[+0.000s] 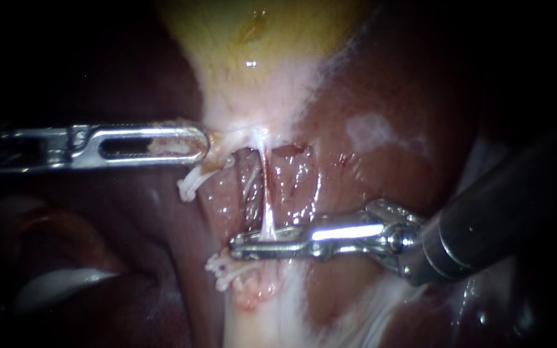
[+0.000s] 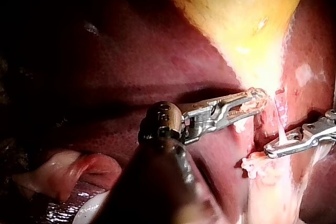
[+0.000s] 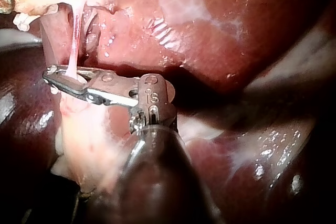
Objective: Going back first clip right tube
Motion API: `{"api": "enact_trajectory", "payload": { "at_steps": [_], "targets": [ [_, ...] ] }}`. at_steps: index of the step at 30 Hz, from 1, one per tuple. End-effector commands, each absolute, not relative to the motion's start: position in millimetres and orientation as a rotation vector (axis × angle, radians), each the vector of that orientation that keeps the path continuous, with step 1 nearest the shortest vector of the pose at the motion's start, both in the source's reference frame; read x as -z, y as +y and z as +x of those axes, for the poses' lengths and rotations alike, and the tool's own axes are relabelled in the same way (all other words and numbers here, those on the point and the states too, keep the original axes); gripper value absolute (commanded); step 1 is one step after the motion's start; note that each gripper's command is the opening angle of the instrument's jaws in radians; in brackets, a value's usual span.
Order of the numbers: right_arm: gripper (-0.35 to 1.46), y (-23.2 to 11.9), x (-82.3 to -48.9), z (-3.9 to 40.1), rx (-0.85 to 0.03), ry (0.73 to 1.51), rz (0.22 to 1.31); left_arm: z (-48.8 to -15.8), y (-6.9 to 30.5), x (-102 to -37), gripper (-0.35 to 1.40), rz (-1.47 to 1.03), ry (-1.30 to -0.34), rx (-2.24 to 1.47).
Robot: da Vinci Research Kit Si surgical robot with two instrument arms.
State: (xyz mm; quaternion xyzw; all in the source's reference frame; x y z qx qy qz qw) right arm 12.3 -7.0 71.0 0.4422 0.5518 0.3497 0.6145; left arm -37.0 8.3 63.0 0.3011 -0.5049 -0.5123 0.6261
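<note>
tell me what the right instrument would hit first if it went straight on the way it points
The right instrument lies across the thin pale tube. Straight on, it would probably meet the liver just past its tip, brushing the white clump beside it; depth is unclear.

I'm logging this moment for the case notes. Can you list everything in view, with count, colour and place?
gallbladder: one, yellow, top centre of the endoscope view, narrowing to a pale neck.
liver: one, dark red, around and beneath the gallbladder.
tube: one, thin and pale, running down from the neck.
clips: two, white, both left of the tube, one high, the other low.
left instrument: one, silver, jaws shut on the gallbladder's neck.
right instrument: one, silver tip on a dark shaft, lying across the tube's lower end.
</note>
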Motion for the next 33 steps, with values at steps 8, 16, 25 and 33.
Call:
{"api": "enact_trajectory", "payload": {
  "at_steps": [8, 16, 25, 33],
  "targets": [
    [0.34, -7.2, -70.8, 12.5, -0.679, 1.328, 0.917, -37.0, 8.2, -63.0, -0.35, 0.69, -1.158, 1.175],
    [0.5, -6.8, -71.2, 12.5, -0.61, 1.364, 0.776, -37.0, 8.2, -63.0, -0.35, 0.69, -1.158, 1.175],
    [0.5, -6.8, -71.4, 10.3, -0.541, 1.382, 0.684, -37.0, 8.1, -63.1, -0.35, 0.689, -1.158, 1.175],
    [0.5, -6.6, -71.4, 8.5, -0.504, 1.391, 0.642, -37.0, 8.1, -63.1, -0.35, 0.689, -1.158, 1.175]
  ]
}}
